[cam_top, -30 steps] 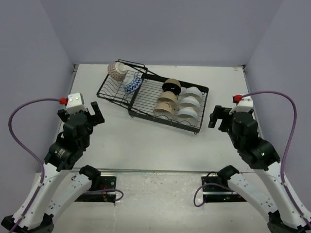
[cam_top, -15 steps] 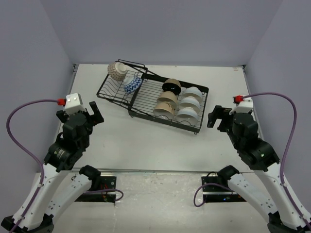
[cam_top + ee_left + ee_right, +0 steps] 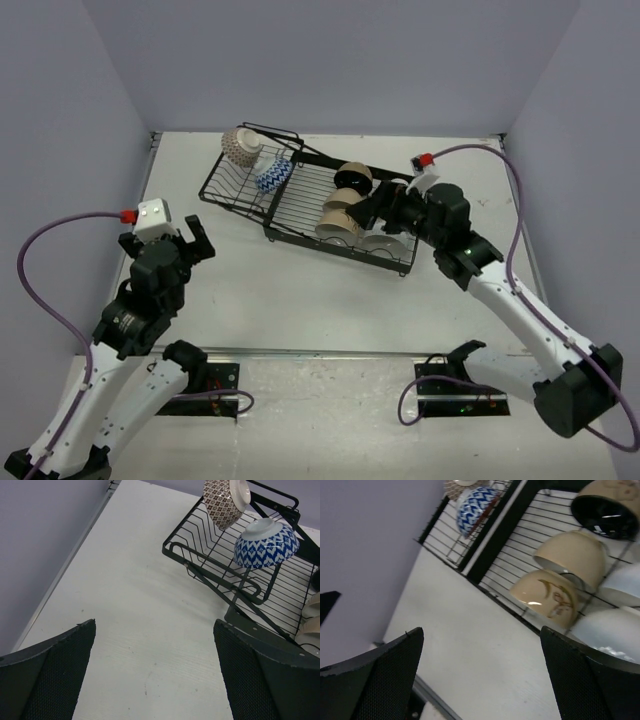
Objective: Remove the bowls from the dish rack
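The dish rack (image 3: pixel 295 200) sits at the far centre of the surface (image 3: pixel 300 290) with the bowls (image 3: pixel 340 212) inside it. The right pincer (image 3: pixel 481 630) hovers above the rack's right end near the white bowls (image 3: pixel 612 630), jaws spread wide and gripping nothing. The left pincer (image 3: pixel 154 645) is likewise open and empty, well left of the rack.

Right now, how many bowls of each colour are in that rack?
Brown patterned: 1
Blue zigzag: 1
Black inside: 1
Beige: 2
White: 2 seen; the right arm may hide more
Total: 7 seen
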### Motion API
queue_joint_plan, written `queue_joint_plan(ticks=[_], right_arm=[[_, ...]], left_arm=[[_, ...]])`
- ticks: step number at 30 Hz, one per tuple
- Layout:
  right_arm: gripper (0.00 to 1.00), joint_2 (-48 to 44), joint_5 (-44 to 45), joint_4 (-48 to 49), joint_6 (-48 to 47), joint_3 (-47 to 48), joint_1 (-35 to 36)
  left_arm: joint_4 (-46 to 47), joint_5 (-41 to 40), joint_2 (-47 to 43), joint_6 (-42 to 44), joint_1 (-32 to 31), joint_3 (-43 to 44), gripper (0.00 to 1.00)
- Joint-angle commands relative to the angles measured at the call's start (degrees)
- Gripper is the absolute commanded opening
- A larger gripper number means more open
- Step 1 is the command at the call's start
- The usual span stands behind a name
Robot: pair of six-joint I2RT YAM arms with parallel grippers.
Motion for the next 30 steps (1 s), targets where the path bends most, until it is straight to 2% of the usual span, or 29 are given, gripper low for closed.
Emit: queue_joint_plan(ticks=[1,5,8,9,12,13,16,21,30], right_arm=[[0.99,6.36,-15.44,19.54,10.84,3.81,0.42],[0.99,19.96,-19.5,30.08,18.06,8.56,1.39],[0.99,28.58,-20.38,41.32,27.02,10.94,2.35],[0.99,30.79,-20.38,48.14,32.61,11.73,2.62],[0.99,39.5,-19.25,58.63,42.12,14.62,3.58],[0.99,41.34,-18.63,59.45,43.38,15.85,3.76],[0.99,47.24,-16.43,57.01,45.06,20.95,4.2],[0.99,49.53,-9.84,45.33,41.55,24.3,4.73],[0.99,54.19,-6.14,41.0,42.69,25.8,4.91]], left_arm=[[2.99,0.77,-1.33,-0.71,0.11,-1.27,1.0],[3.96,1.65,-1.86,-0.27,0.38,-1.54,1.0],[4.31,2.53,-1.69,-0.1,0.64,-1.89,1.0],[4.4,2.62,-1.6,-0.01,0.73,-1.89,1.0],[4.66,3.49,-1.34,0.25,0.99,-2.07,1.0],[4.75,3.67,-1.34,0.25,0.99,-2.15,1.0],[5.19,4.46,-1.07,0.52,1.08,-2.24,1.0],[5.63,5.16,-0.55,0.78,1.17,-2.42,1.0],[5.63,6.13,0.86,1.05,1.78,-2.42,1.0]])
